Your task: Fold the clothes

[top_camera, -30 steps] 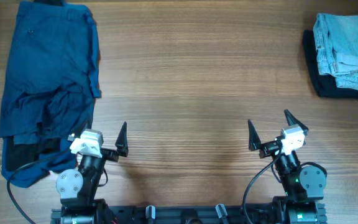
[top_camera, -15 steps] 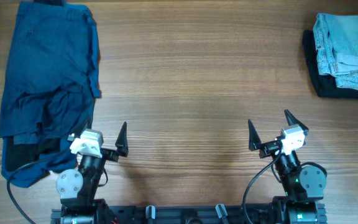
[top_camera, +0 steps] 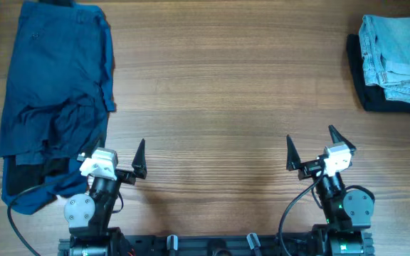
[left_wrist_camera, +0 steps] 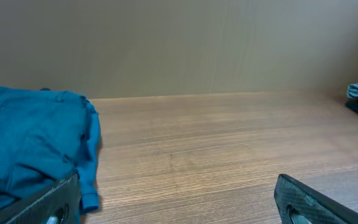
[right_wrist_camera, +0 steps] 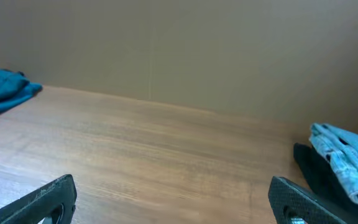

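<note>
Left gripper (top_camera: pixel 112 153) and right gripper (top_camera: pixel 310 139) are spread wide, holding nothing. Blue clothes (top_camera: pixel 52 92) lie crumpled far left on the table (top_camera: pixel 212 85). Pale jeans (top_camera: pixel 393 57) sit folded far right.

Rumpled blue shorts (top_camera: pixel 52 85) lie at the left edge of the worktop (top_camera: pixel 212 85), folded pale jeans (top_camera: pixel 396 60) far right. The left fingers (top_camera: pixel 140 153) and right fingers (top_camera: pixel 290 153) stand spread, empty.

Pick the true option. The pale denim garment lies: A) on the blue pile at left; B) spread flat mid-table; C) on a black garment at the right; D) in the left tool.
C: overhead, the pale denim garment sits folded atop a black garment at the right.
</note>
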`<move>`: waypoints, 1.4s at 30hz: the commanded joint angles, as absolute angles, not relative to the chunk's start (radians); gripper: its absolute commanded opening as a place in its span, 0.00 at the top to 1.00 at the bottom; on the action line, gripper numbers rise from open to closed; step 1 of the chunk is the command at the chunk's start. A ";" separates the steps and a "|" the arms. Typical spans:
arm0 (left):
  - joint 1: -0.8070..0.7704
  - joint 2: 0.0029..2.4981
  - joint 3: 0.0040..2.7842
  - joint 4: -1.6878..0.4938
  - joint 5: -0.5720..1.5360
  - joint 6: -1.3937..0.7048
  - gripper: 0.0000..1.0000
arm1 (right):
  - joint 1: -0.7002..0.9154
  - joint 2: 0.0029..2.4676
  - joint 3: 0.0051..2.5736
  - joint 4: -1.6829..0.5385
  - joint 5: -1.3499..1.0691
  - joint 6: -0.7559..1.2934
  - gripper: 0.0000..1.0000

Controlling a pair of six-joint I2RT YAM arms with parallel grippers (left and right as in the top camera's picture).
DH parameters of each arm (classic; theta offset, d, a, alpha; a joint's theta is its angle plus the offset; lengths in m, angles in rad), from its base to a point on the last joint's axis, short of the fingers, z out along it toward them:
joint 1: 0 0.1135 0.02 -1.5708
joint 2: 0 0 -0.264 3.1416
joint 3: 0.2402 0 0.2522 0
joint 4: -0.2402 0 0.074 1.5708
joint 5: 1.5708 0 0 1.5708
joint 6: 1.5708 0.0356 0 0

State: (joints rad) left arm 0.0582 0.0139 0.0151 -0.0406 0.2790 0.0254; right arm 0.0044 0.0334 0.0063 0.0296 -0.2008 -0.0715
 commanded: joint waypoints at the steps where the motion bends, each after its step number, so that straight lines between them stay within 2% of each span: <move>1: 0.057 0.007 0.006 -0.020 0.298 0.044 0.00 | 0.009 0.024 0.006 0.043 -0.223 0.012 0.00; 5: 0.057 0.007 0.006 0.042 0.442 -0.032 0.00 | 0.009 0.024 0.006 0.059 -0.390 0.035 0.00; 12: 0.057 0.115 0.178 -0.037 0.437 -0.098 0.00 | 0.009 0.100 0.123 0.054 -0.447 0.081 0.00; 17: 0.057 0.396 0.420 -0.140 0.443 -0.098 0.00 | 0.009 0.383 0.354 0.020 -0.522 0.048 0.00; 26: 0.057 1.072 1.121 -0.725 0.461 -0.097 0.00 | 0.009 1.182 1.110 -0.440 -0.841 0.056 0.00; 29: 0.057 1.198 1.257 -0.825 0.503 -0.087 0.00 | 0.009 1.319 1.202 -0.377 -1.011 0.065 0.00; 32: 0.057 1.264 1.278 -0.812 0.540 -0.087 0.00 | 0.009 1.416 1.203 -0.231 -1.082 0.334 0.00; 34: 0.057 1.285 1.278 -0.781 0.554 -0.087 0.00 | 0.009 1.472 1.203 -0.121 -1.156 0.307 0.00; 36: 0.057 1.299 1.278 -0.734 0.548 -0.093 0.00 | 0.009 1.490 1.203 -0.097 -1.135 0.291 0.00; 39: 0.070 1.341 1.301 -0.639 0.383 -0.249 0.00 | 0.014 1.491 1.210 -0.108 -0.999 0.231 0.00; 42: 0.083 1.420 1.387 -0.627 0.249 -0.271 0.00 | 0.030 1.491 1.259 -0.228 -0.799 0.143 0.01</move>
